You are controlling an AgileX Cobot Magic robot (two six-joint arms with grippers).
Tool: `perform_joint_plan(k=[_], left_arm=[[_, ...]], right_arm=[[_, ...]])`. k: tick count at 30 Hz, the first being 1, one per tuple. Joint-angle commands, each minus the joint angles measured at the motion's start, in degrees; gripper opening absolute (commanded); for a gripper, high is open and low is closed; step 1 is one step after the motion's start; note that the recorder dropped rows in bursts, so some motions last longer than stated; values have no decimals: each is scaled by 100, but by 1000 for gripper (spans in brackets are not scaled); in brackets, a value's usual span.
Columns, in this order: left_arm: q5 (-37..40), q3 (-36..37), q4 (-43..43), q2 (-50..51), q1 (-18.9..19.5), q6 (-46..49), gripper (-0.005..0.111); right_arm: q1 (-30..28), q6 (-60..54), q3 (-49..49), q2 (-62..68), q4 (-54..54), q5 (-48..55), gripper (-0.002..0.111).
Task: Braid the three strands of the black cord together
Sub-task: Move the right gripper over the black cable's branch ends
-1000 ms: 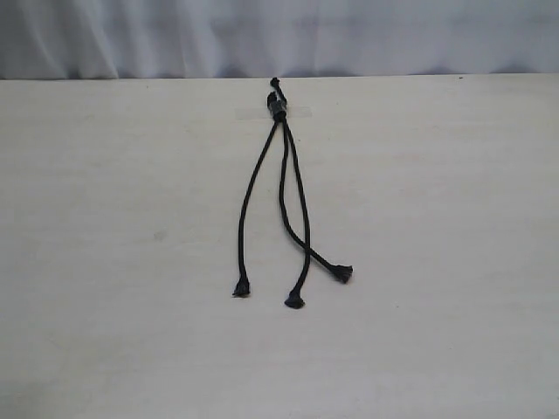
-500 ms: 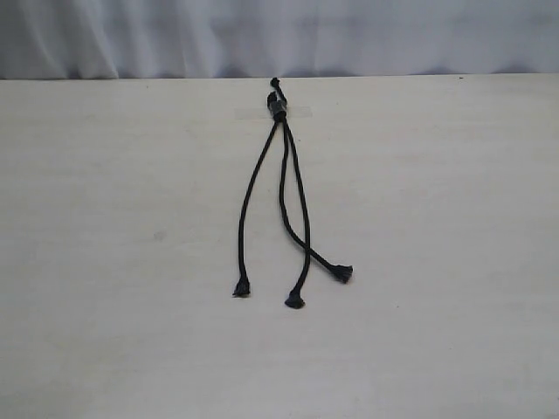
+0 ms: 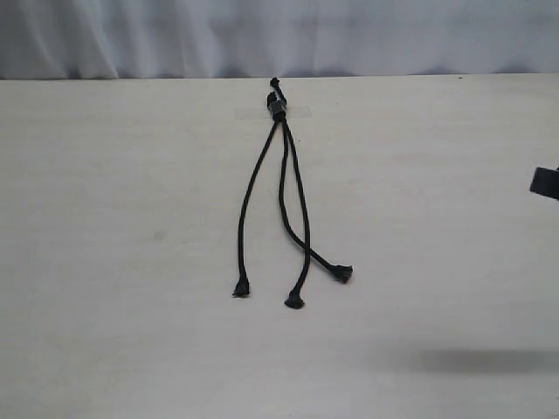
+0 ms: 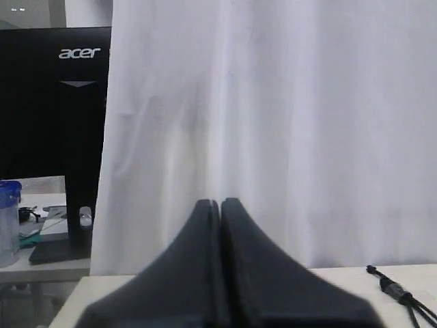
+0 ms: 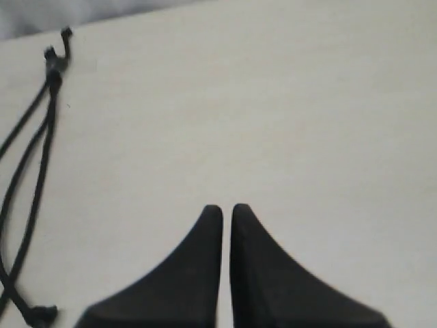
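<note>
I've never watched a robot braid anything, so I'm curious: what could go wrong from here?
The three strands are thin and lie flat on the table; the right gripper, shut now, might miss one.
Only a small strip of tape seems to hold the black cord at its bound end; a pull could peel it.
Two strands cross near their tips, which may muddle the order.

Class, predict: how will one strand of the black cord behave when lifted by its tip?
Probably floppy: the three strands lie in loose curves. Likely light, being thin. The knotted end seems taped down, so it should stay anchored.
</note>
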Motion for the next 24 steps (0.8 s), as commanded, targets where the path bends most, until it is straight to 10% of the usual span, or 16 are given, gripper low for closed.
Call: perform_joint_plan(k=[1,7,24], left_arm=[[-113,16,-638,-19,-48,-230,0],[923,-759,-618,548,-48,-200,0],[4899,-3240,-194,5150,352,-187,0]], right_arm=[[-14,-561,-653,1036,127,916,4],[197,-943,-1848,2088,107,2532,4],[2676,-1072,-3087,4015,107,2559,5]])
